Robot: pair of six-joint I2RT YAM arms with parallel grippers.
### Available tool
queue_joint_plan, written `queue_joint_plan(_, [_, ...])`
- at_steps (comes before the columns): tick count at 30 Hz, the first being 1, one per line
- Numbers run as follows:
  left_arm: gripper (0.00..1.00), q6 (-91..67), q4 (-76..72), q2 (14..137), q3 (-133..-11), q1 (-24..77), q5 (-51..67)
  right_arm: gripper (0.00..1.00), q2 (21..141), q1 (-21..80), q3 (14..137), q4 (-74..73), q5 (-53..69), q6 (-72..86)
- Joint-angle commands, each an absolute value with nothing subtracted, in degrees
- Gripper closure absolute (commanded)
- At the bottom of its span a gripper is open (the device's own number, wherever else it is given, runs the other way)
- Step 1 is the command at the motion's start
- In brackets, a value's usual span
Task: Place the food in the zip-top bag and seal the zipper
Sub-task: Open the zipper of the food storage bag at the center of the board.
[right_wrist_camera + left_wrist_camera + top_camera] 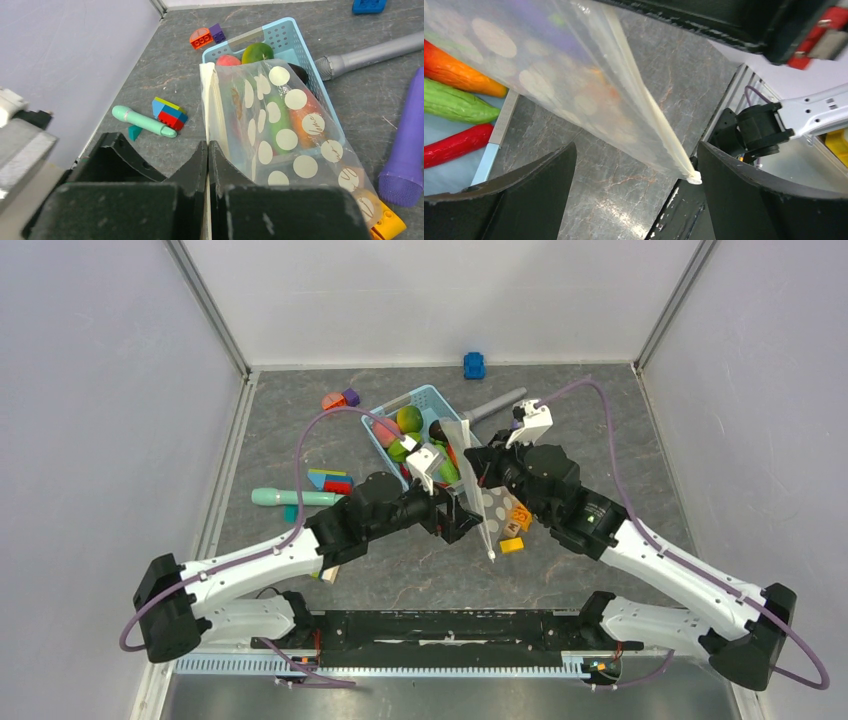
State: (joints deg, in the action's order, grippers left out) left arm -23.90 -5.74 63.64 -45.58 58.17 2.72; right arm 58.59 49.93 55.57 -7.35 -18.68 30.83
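Note:
The zip-top bag (287,135), clear with white dots, hangs upright between my two arms over the near corner of the light-blue basket (280,35). My right gripper (207,150) is shut on the bag's zipper (206,100) edge. My left gripper (636,190) is open, and the zipper (639,100) strip runs down between its fingers (524,195) and touches neither. The strip's end hangs close to the right finger. The food lies in the basket: an orange piece (459,72), a green one (454,102) and a red one (454,145). More round pieces (257,50) sit at the basket's far end.
A purple stick (405,145) and a grey stick (370,50) lie right of the basket. A mint tube (142,121) and coloured bricks (170,112) lie to its left. Lettered and yellow blocks (511,545) sit under the bag. A blue toy (474,365) stands by the back wall.

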Motion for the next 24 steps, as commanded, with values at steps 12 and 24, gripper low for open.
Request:
queue_joint_plan(12, [0.14,-27.6,-9.0,68.6,-47.0,58.3,-1.5,1.0,59.2,53.2,53.5,-1.1,-29.6,33.8])
queue_joint_plan(24, [0.38,-27.7,-9.6,70.9,-47.3,58.3,-3.3,1.0,58.5,53.7,52.2,0.7,-29.2,34.4])
